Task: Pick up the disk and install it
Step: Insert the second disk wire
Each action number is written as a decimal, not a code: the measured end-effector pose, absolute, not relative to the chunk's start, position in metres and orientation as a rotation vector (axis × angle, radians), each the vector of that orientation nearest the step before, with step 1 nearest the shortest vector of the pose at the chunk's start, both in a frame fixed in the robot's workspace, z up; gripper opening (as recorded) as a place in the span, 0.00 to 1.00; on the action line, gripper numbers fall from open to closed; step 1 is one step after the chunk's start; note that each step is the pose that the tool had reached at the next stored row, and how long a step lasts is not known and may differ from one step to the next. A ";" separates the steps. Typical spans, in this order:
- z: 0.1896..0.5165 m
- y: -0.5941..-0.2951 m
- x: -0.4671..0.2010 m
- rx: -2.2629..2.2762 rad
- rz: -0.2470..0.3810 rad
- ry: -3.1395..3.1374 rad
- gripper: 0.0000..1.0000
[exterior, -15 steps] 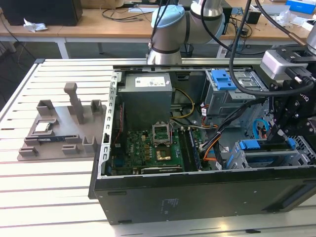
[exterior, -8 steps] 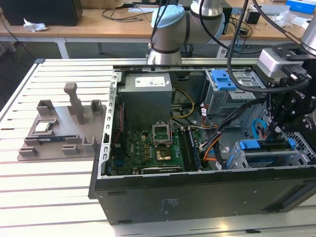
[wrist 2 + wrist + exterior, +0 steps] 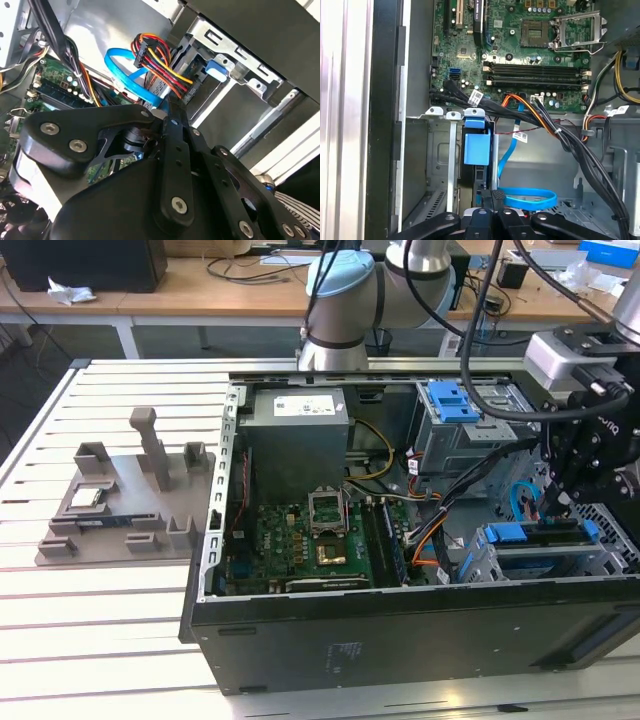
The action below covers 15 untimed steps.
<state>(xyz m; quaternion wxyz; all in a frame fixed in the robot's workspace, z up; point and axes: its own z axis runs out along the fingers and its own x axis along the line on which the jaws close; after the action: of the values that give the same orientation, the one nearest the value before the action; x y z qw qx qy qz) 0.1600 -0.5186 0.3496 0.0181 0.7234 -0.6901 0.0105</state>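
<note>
Slatted white table (image 3: 110,600), spanning the exterior view from left edge to lower centre. Resting on it: 1 grey fixture plate (image 3: 125,505) with upright posts, at left; 1 open black computer case (image 3: 400,540), at centre and right.

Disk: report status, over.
Gripper at the drive bay, right over the disk's blue carrier. Disk sitting in the bay, exterior view's right. Blue data cable looped close beside it.
</note>
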 end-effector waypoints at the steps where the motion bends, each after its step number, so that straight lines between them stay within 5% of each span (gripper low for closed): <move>1: 0.353 -0.518 0.160 2.247 0.033 -2.143 0.10; 15: 0.392 -0.509 0.160 2.248 0.033 -2.141 0.10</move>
<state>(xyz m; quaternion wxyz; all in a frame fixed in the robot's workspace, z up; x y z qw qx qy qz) 0.1600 -0.5094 0.3919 0.0184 0.7239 -0.6895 0.0107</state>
